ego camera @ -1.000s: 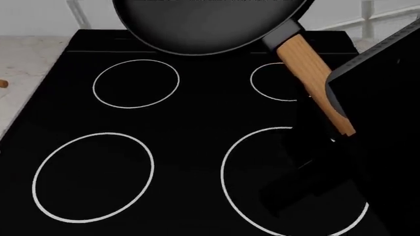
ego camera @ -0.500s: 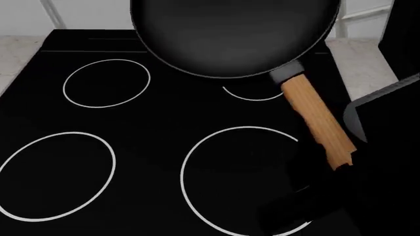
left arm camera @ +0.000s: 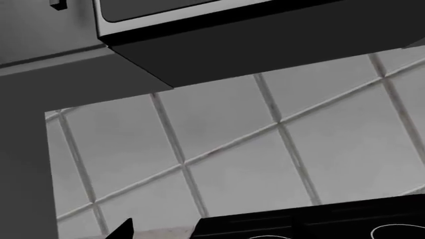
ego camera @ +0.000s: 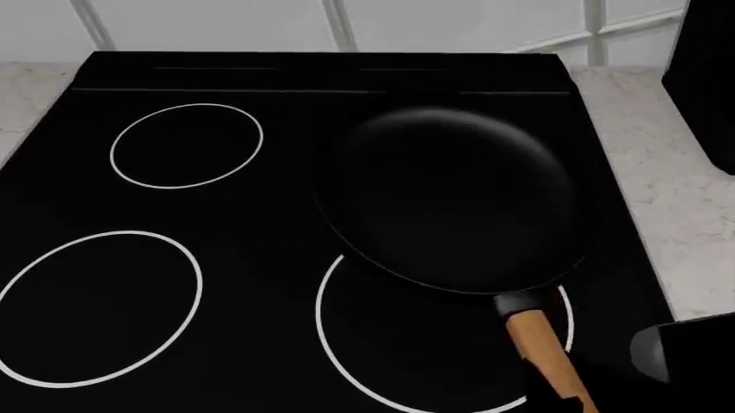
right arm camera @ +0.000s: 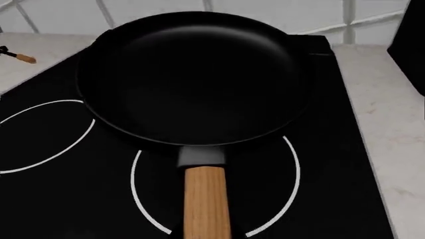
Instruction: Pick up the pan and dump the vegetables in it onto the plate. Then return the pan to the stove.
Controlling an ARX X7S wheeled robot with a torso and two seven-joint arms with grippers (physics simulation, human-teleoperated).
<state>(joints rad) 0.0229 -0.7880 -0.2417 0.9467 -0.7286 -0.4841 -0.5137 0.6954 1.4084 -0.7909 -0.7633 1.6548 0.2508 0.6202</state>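
Note:
The black pan sits low over the right side of the stove, between the two right burner rings; I cannot tell if it rests on the glass. It is empty in the right wrist view. Its wooden handle runs to the frame's lower edge beside my right arm. The handle leads straight back to my right gripper, whose jaws are out of frame. Two dark fingertips of my left gripper show, aimed at the tiled wall. The vegetables and the plate are out of view.
A pale stone counter borders the stove on the right, with a dark block at its far end. A small tool with a wooden handle lies on the counter left of the stove. A tiled wall and a dark hood stand behind.
The pan has come down and toward me, from the top of the head view to the right burners. My right arm has drawn back to the lower right corner.

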